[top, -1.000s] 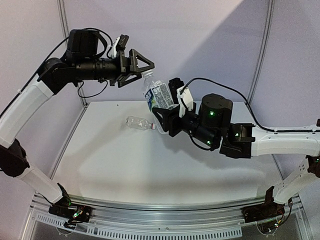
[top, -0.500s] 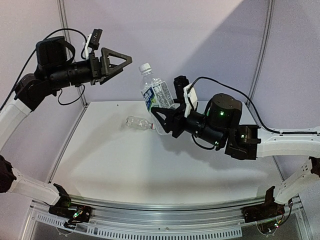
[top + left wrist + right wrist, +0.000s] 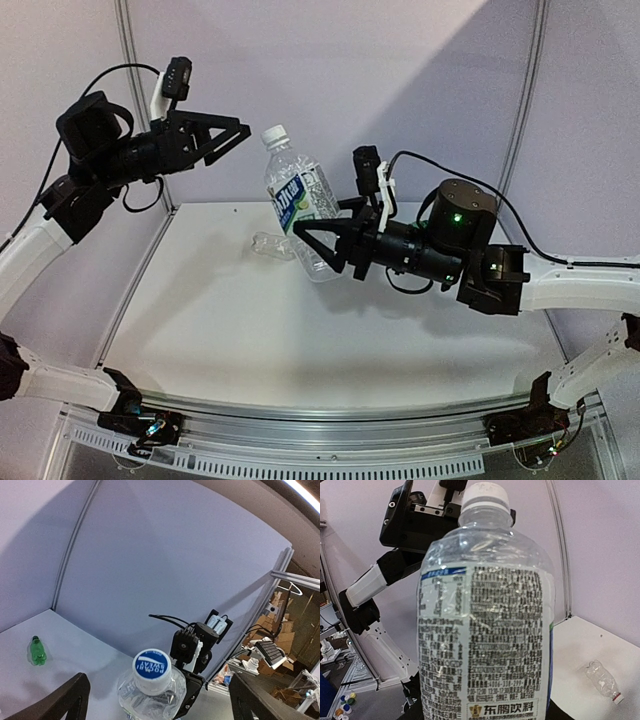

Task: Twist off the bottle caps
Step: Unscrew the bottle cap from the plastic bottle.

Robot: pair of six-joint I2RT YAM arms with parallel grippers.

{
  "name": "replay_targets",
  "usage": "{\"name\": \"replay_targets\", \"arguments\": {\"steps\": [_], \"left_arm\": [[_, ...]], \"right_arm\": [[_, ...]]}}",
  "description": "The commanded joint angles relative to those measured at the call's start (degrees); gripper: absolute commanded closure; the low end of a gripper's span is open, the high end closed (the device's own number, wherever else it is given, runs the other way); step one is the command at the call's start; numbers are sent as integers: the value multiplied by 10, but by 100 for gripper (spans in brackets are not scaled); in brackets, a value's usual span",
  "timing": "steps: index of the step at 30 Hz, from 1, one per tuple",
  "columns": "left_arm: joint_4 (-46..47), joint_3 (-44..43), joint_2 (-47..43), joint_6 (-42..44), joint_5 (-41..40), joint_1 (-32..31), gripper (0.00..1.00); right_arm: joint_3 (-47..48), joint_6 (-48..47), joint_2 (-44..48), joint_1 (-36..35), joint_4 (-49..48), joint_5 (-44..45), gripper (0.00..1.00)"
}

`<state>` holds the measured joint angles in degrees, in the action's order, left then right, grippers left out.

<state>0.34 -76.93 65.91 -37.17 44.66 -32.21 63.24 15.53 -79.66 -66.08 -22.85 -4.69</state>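
Observation:
My right gripper (image 3: 318, 243) is shut on the lower body of the clear bottle with the blue-white label (image 3: 298, 208) and holds it in the air, tilted left. Its white cap (image 3: 273, 133), blue on top, sits on the neck. The bottle fills the right wrist view (image 3: 485, 630). My left gripper (image 3: 243, 133) is open and empty, just left of the cap. In the left wrist view the cap (image 3: 151, 666) lies between my spread fingers (image 3: 67, 697). The short clear bottle (image 3: 268, 244) lies on the table, capped (image 3: 618, 697). The green bottle (image 3: 37, 651) lies far off.
The white table (image 3: 220, 320) has lilac walls behind and to both sides. A metal rail (image 3: 330, 435) runs along its near edge. Several loose caps (image 3: 345, 700) lie off the table in the right wrist view.
My left gripper has drawn back to the left, open. My right arm has carried the bottle left and upward.

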Motion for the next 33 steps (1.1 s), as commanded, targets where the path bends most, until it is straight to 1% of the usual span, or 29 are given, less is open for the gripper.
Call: {"name": "replay_targets", "arguments": {"steps": [1,4,12,24,25,29,33], "left_arm": [[76,8,21,-29,60,7,1],[93,8,28,-42,67,6,3],[103,11,44,-52,89,-1,9],[78,6,59,-36,75,-23,22],[76,6,59,-36,75,-24,24],[73,6,60,-34,74,-27,36],[68,5,63,-31,75,-31,45]], "right_arm": [[25,17,-2,5,21,-59,100],[29,17,-4,6,26,-66,100],[33,21,-7,9,29,-77,100],[38,25,-10,8,36,-88,100],[39,25,-10,9,37,-88,100],[41,26,-11,8,41,-89,100],[43,25,-12,8,41,-91,100]]}}
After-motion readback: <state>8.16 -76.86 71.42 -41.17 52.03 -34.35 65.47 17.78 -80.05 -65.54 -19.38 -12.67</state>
